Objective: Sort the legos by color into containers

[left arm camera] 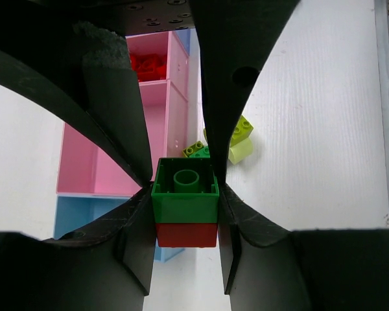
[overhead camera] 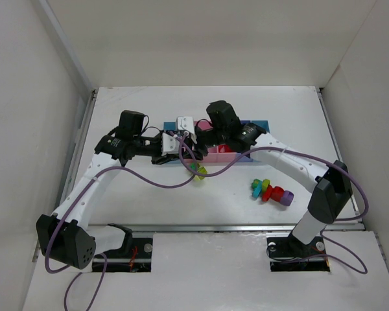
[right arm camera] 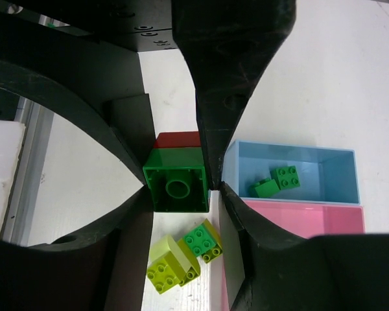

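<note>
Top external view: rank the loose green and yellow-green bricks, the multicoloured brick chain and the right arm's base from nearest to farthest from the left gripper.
From the left gripper:
1. Loose green and yellow-green bricks, mid-table, just to its near side.
2. Multicoloured brick chain, on the right of the table.
3. Right arm's base, bottom right, at the near edge.

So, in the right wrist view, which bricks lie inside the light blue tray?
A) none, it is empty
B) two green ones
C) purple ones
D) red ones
B: two green bricks lie on the floor of the light blue tray, and no other colour shows in it.
</note>
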`<state>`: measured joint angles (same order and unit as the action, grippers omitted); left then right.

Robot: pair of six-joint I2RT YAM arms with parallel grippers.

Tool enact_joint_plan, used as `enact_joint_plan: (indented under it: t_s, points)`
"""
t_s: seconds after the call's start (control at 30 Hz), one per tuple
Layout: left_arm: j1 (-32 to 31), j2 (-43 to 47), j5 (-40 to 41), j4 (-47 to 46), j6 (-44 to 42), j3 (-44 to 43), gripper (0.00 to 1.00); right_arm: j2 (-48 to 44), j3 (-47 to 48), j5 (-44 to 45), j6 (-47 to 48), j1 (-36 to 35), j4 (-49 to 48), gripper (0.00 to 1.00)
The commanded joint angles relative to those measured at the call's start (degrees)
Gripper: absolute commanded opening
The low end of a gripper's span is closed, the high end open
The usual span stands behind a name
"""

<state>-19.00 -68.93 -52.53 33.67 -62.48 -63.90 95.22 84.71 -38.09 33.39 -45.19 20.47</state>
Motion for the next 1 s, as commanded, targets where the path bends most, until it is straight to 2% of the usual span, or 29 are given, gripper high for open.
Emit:
enact_joint_plan:
  t_s: [0.0,0.1,0.13,0.17,0.23,0.4,0.47,0.57,0.63,0.67,0.77,0.97]
  points:
    - [-0.4,0.8,-3.7,-0.5,0.3,-3.0,0.0,0.8,2.4,0.8,0.6,-0.9,-0.6,0.18]
    - [-0.4,0.8,-3.1,-0.5,0.3,-3.0,0.0,0.3,2.4,2.1,0.6,-0.9,-0.6,0.06]
    - [-0.4,0.8,-3.1,-0.5,-0.4,-3.0,0.04,-0.2,1.7,2.9,0.6,-0.9,-0.6,0.01]
    - [-0.4,0.8,-2.6,0.2,-1.1,-3.0,0.07,-0.7,1.0,2.9,0.6,-0.9,-0.6,0.0]
    - [-0.4,1.3,-1.8,0.9,-2.9,-2.5,0.17,-1.3,0.4,4.1,0.6,-0.9,-0.6,0.0]
    - [-0.4,1.3,2.1,5.8,-8.7,-2.5,0.25,-2.5,-0.7,4.7,1.1,-0.9,-0.6,0.0]
    - [-0.4,1.3,3.5,8.1,-14.4,-2.5,0.28,-2.5,-0.7,4.7,1.2,-0.9,0.0,0.0]
    - [-0.4,0.7,5.9,10.4,-17.8,-2.5,0.36,-2.5,-0.7,5.2,1.7,-0.9,0.5,0.0]
    - [-0.4,0.2,6.6,11.0,-17.8,-2.5,0.44,-2.5,-0.7,5.2,1.7,-0.9,0.5,0.0]
    - [-0.4,-0.4,6.6,11.7,-17.8,-2.5,0.53,-2.5,-0.7,5.2,1.7,-0.9,0.5,0.0]
    - [-0.4,-1.0,6.6,11.7,-16.5,-2.5,0.63,-2.5,-0.7,5.2,1.7,-0.9,0.5,0.0]
    - [-0.4,-1.0,6.0,6.2,-10.7,-1.8,0.64,-2.5,-1.2,4.7,1.7,-0.9,0.0,0.0]
